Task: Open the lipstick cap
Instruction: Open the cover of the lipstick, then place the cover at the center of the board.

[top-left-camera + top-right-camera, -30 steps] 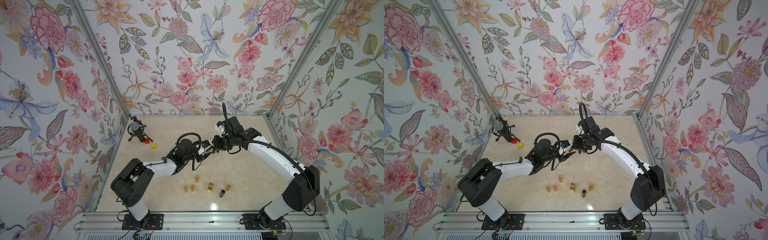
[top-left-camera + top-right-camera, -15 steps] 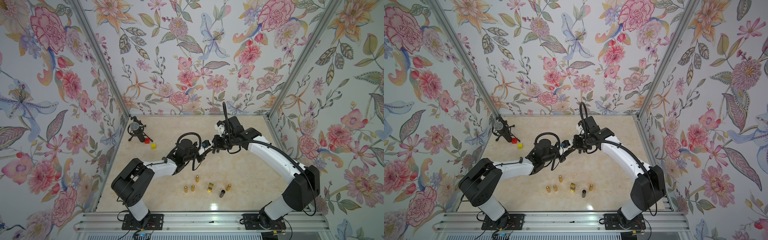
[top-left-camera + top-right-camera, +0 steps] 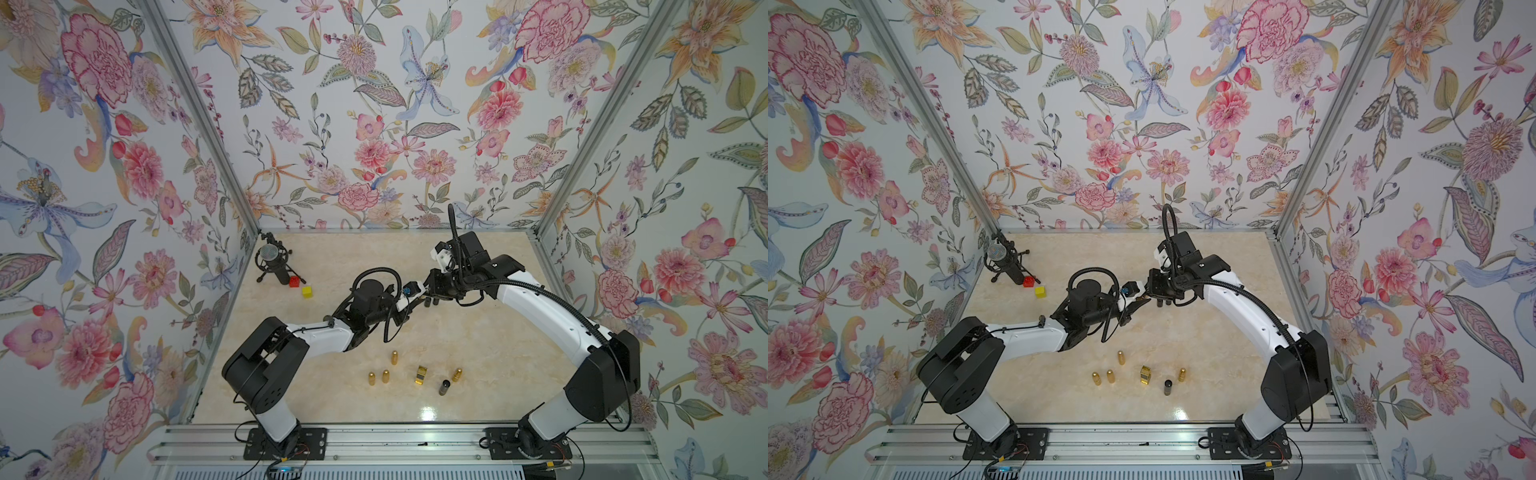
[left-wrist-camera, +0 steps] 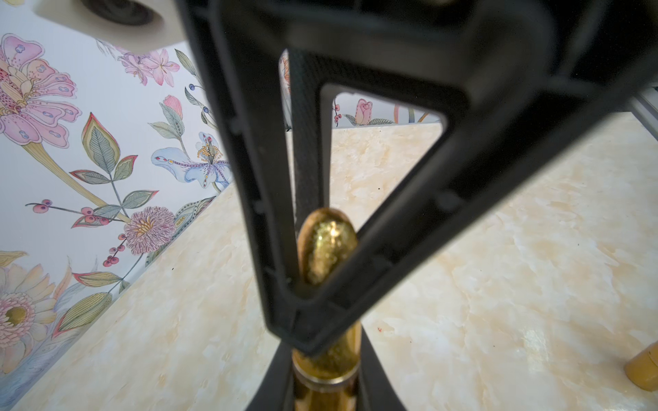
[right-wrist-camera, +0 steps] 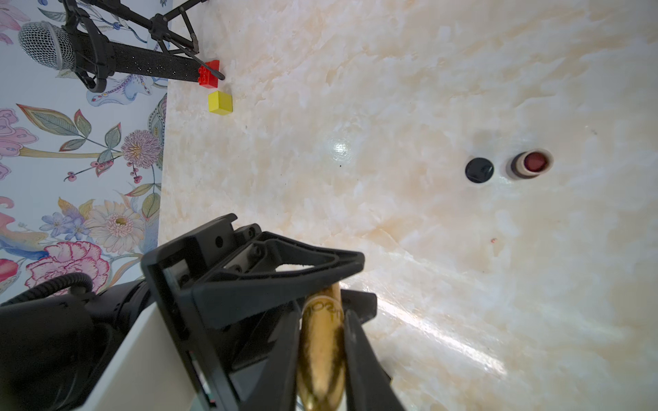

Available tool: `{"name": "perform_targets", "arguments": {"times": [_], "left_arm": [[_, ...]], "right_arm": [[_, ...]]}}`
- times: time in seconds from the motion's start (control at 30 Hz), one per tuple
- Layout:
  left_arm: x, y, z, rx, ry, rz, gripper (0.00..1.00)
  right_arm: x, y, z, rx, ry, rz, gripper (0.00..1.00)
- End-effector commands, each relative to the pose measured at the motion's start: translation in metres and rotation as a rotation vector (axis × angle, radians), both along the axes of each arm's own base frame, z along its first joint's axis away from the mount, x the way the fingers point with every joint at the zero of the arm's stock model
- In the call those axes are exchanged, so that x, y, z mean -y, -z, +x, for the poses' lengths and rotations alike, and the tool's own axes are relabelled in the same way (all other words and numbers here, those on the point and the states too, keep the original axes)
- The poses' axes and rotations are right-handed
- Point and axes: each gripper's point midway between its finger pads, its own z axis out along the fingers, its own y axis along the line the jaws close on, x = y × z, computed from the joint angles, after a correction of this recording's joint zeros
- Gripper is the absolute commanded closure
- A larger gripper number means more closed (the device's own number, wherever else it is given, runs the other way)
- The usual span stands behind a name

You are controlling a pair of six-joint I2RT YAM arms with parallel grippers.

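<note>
L gripper (image 4: 324, 377), R gripper (image 5: 322, 331) clamp gold lipstick (image 4: 327, 245)

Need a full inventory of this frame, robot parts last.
held lipstick: 1, glittery gold, cap on, raised above mid-table
bullet lipsticks: 4, gold, front of table
square lipstick: 1, gold, among them
tube: 1, black, beside the square lipstick
open lipstick: 1, red tip, on table
cap: 1, black, beside the open lipstick
microphone: 1, black, back left corner
brick: 1, red, by the microphone
block: 1, yellow, beside the brick
table: 1, cream marble
arms: 2, white and black, mounted at front
left tool: 1, black, shut on the held lipstick
right tool: 1, black, shut on the held lipstick
</note>
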Motion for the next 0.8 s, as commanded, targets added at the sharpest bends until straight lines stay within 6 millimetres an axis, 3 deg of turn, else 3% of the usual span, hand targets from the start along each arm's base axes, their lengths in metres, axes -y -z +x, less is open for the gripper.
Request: {"name": "perform_targets", "arguments": {"times": [0.0, 0.3, 0.4, 0.47, 0.6, 0.77], "left_arm": [[-0.010, 0.016, -0.007, -0.033, -0.027, 0.044, 1.00], [-0.025, 0.024, -0.002, -0.065, -0.076, 0.060, 1.00], [-0.030, 0.016, -0.004, -0.050, -0.092, 0.040, 1.00], [-0.032, 0.009, -0.003, -0.036, -0.099, 0.017, 1.00], [-0.034, -0.007, -0.003, -0.052, -0.115, -0.075, 1.00], [-0.037, -0.017, -0.005, -0.059, -0.120, -0.153, 1.00]], "right_arm": [[0.019, -0.019, 0.010, 0.047, 0.076, 0.016, 0.85], [0.032, -0.039, 0.015, 0.077, 0.111, 0.058, 0.87], [0.054, -0.038, 0.023, 0.096, 0.164, 0.038, 0.86], [0.073, -0.026, 0.027, 0.108, 0.202, -0.021, 0.86], [0.101, 0.023, 0.027, 0.091, 0.245, -0.208, 0.86], [0.114, 0.079, 0.022, 0.065, 0.236, -0.420, 0.87]]}}
